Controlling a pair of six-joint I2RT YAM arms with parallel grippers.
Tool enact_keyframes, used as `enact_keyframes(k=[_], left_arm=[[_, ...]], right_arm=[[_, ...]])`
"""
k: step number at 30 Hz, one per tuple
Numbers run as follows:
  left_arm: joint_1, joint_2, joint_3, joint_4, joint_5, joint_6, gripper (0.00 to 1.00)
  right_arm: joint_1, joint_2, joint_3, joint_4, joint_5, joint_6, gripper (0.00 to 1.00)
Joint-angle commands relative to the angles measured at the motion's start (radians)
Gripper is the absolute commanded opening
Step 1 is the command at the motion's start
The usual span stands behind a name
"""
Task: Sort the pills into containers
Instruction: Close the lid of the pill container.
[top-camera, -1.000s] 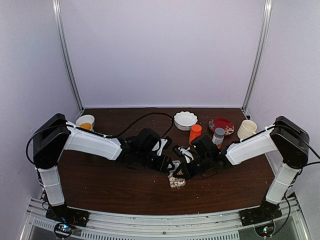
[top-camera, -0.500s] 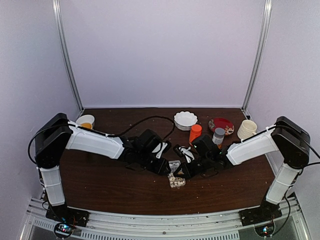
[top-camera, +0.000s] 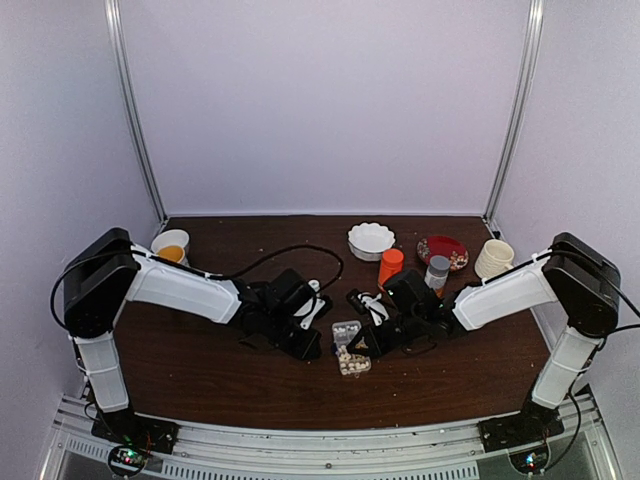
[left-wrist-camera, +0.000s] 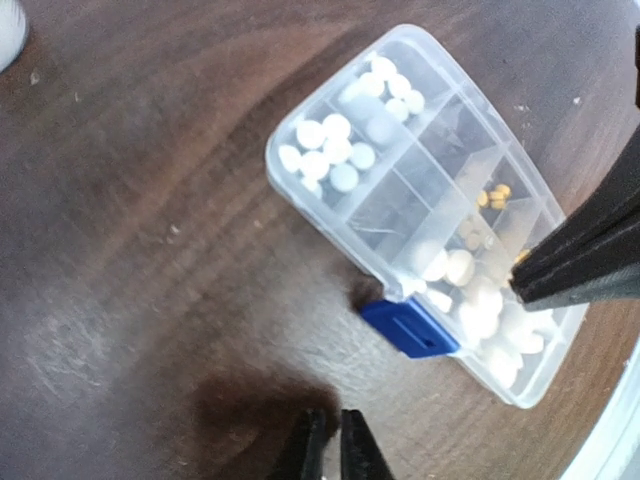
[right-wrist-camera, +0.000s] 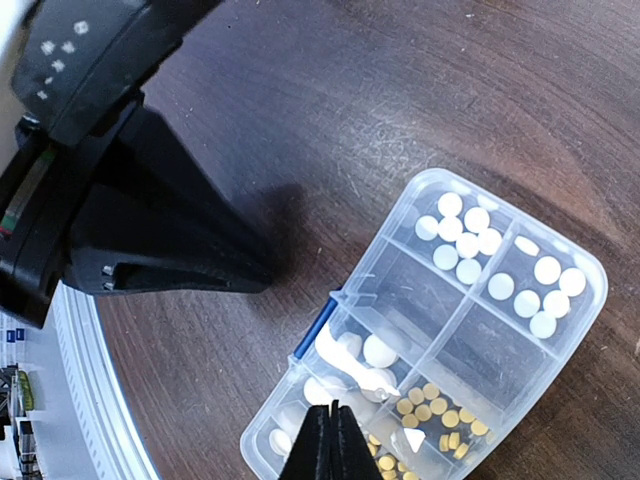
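Clear pill box just beyond left claw

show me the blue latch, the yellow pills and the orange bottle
blue latch (left-wrist-camera: 410, 328), left wrist view, middle of its top face
yellow pills (right-wrist-camera: 439, 406), right wrist view, one pill mid-cluster
orange bottle (top-camera: 389, 266), top external view, middle of its body
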Motion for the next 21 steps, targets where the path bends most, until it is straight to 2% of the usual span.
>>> enact_keyframes(k=[1,13,21], left_arm=[[0.001,-0.023,-0.025,0.107,0.094,0.010,0.00],[-0.001,0.109,0.071,0.174,0.190,-0.018,0.00],[-0.001,0.130,0.094,0.171,0.169,-0.021,0.00]], right_arm=[[-0.001,0.022,-0.015,-0.089,0.074,-0.015,0.00],[0.000,0.020,-0.037,-0.086,0.105,-0.006,0.00],[0.000,0.014,-0.047,-0.080,0.111,0.001,0.00]])
